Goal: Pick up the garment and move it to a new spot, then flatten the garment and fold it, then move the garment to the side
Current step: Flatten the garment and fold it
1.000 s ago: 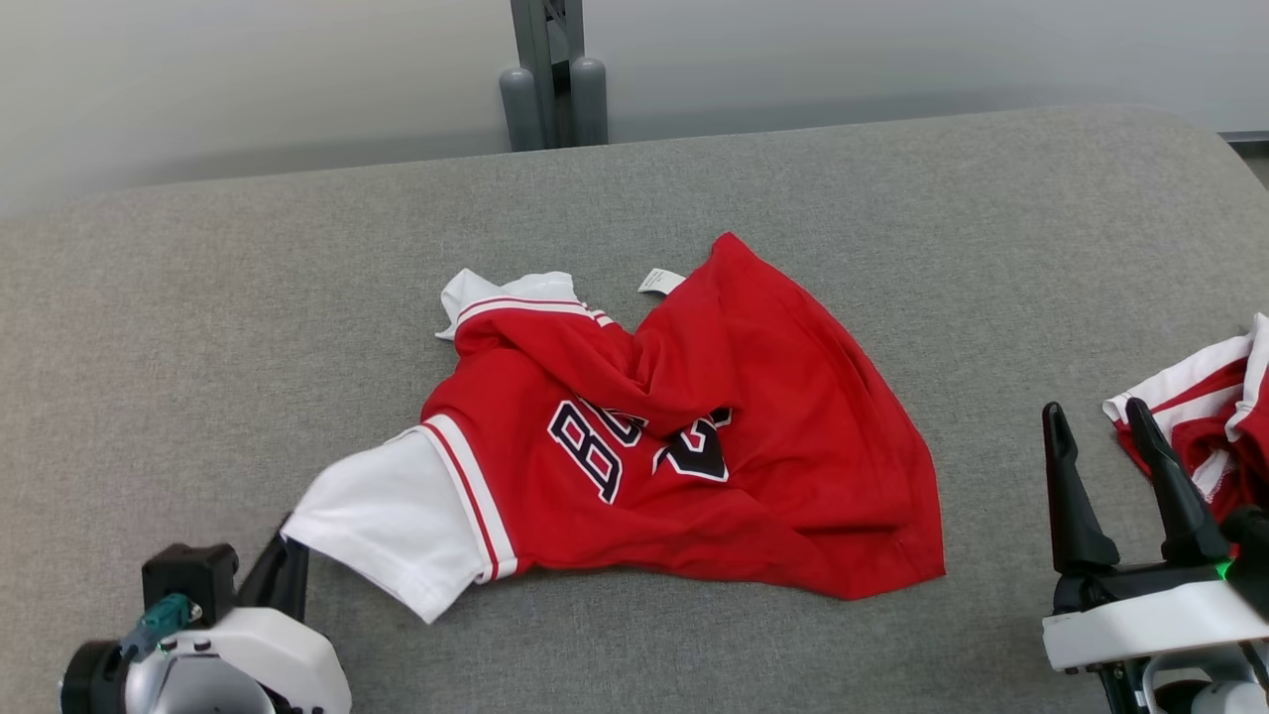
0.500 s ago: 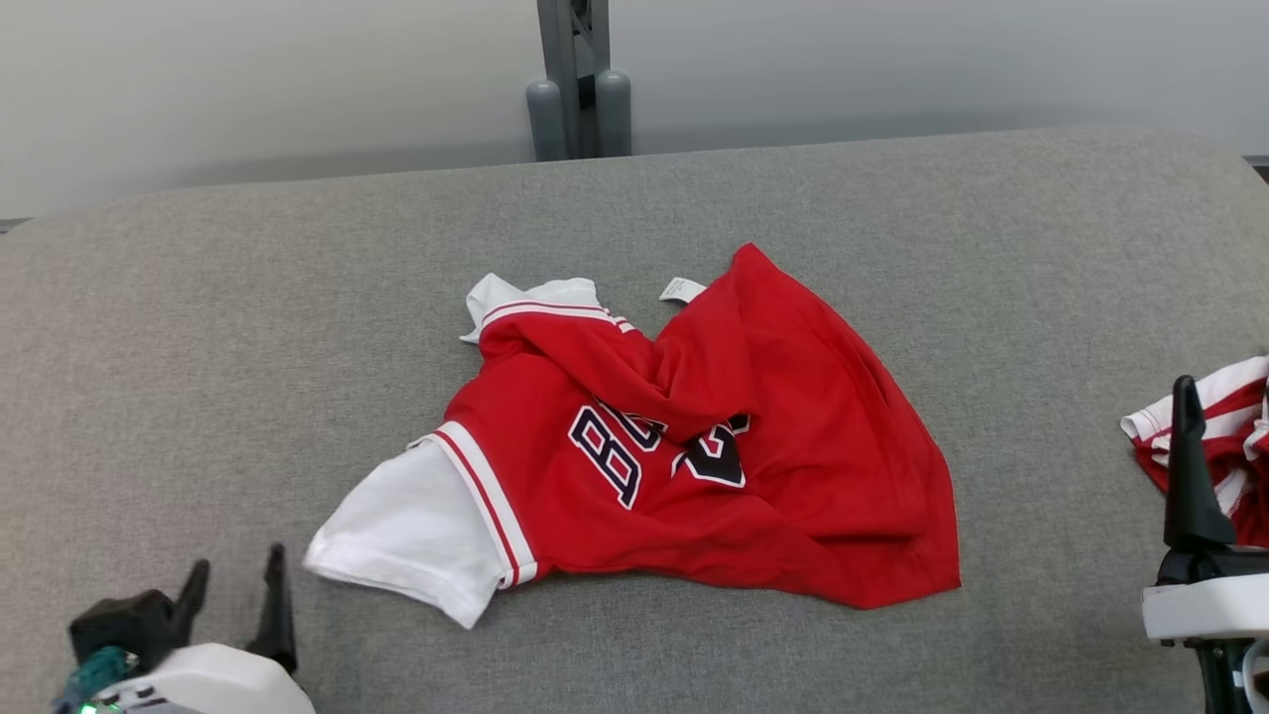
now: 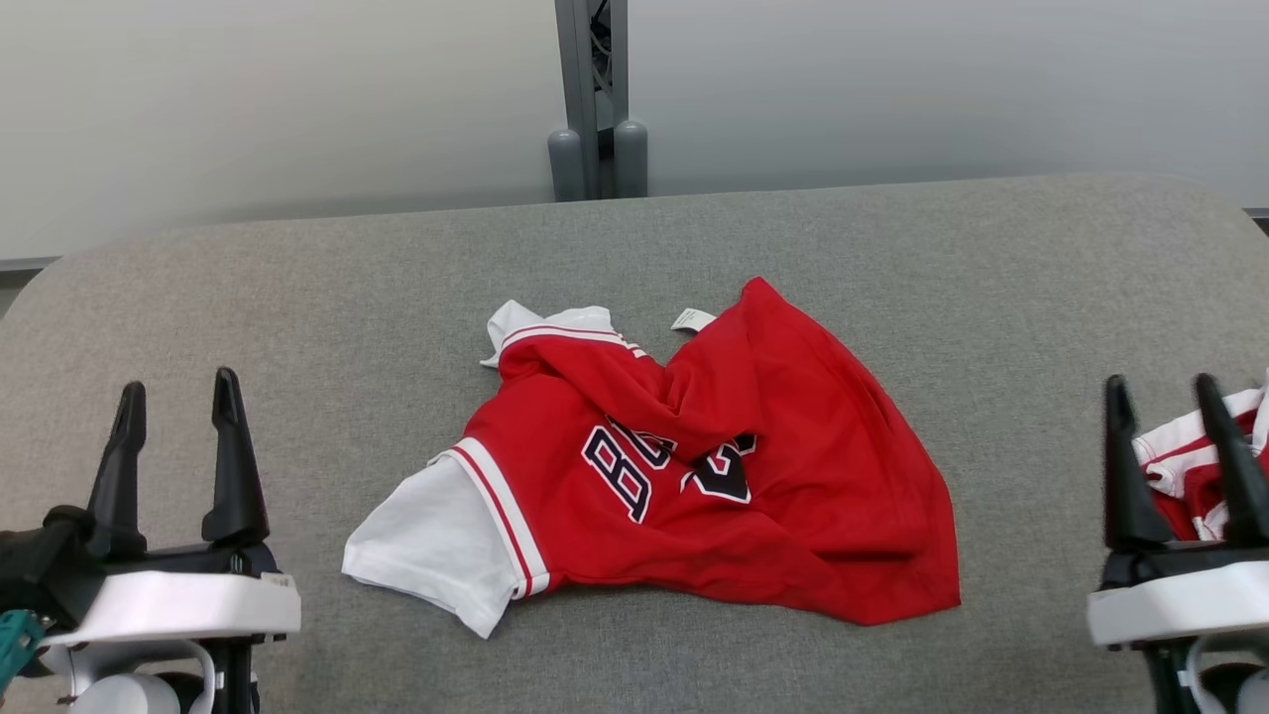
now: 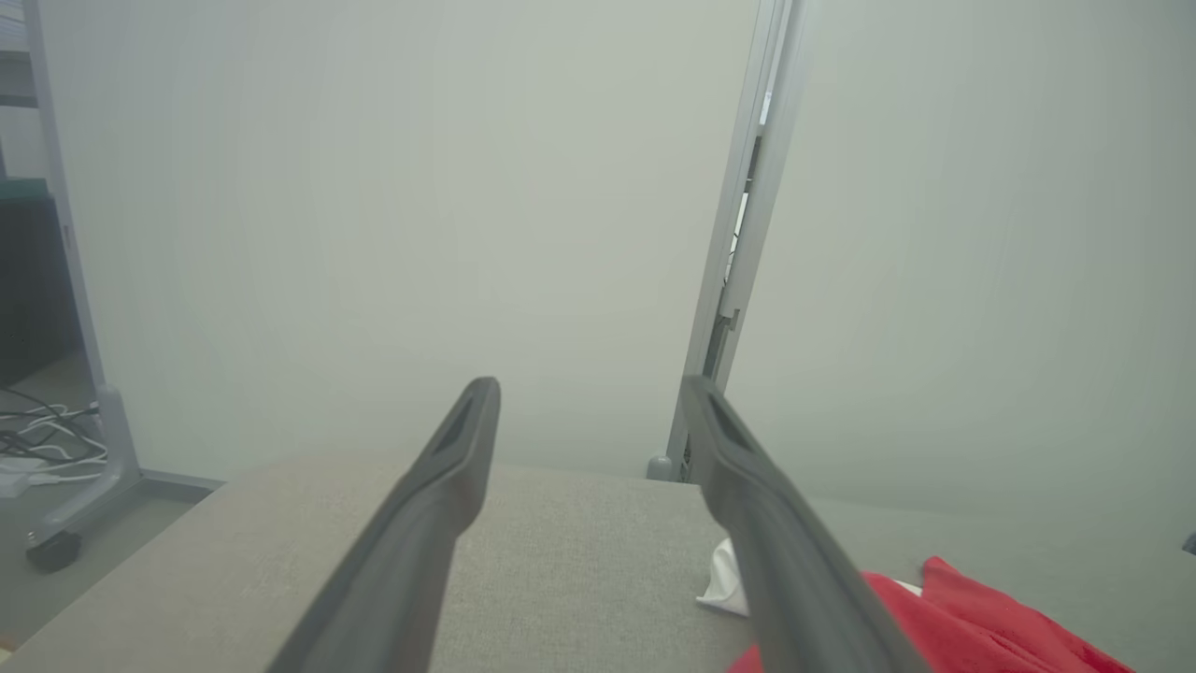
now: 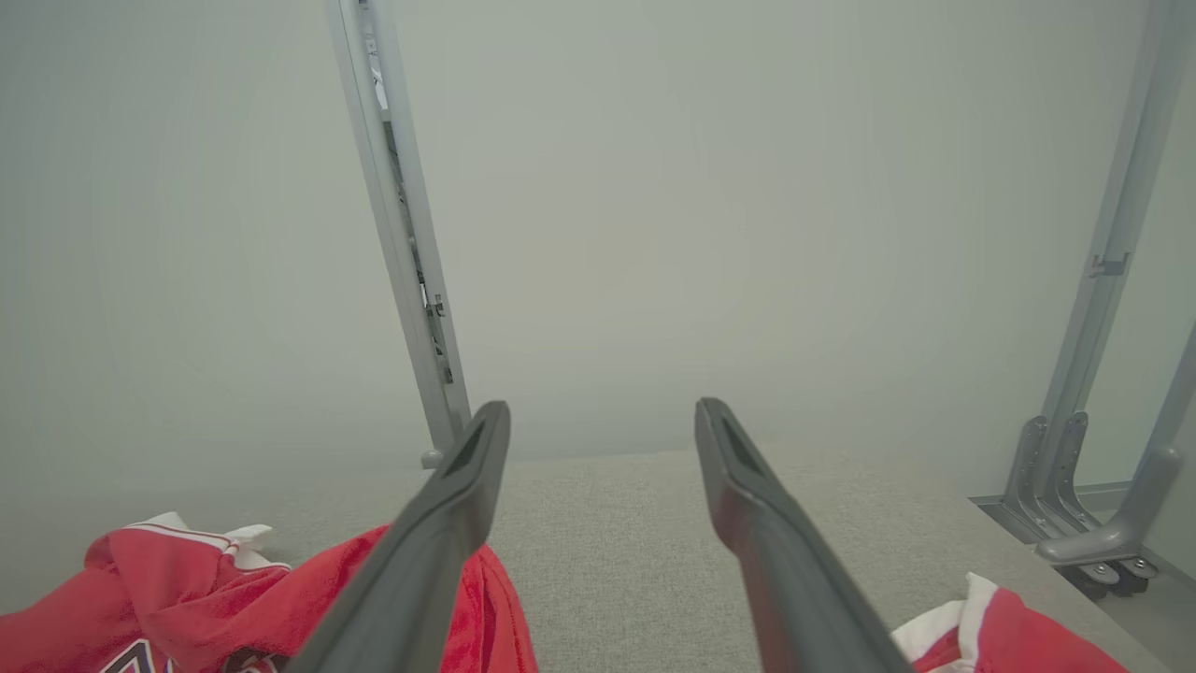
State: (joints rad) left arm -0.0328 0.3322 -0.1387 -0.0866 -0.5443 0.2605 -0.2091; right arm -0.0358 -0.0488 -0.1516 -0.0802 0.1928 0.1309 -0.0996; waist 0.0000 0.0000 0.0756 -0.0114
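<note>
On woven grey upholstery (image 3: 297, 297), crumpled red garment (image 3: 793, 476) (white sleeve (image 3: 426, 535) splayed), left end effector (image 3: 178, 382) and right end effector (image 3: 1160, 382) gaping, empty.

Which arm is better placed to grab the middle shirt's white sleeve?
Probably left. The sleeve lies at the left of the shirt, close to the left gripper, jaws open; the right gripper sits beyond the far hem.

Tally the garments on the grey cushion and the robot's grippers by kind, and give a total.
Red-and-white garments: 2, the crumpled jersey in the middle and a second garment at the head view's right edge
Grippers: 2, the left gripper and the right gripper, both open and empty
Total: 4
</note>
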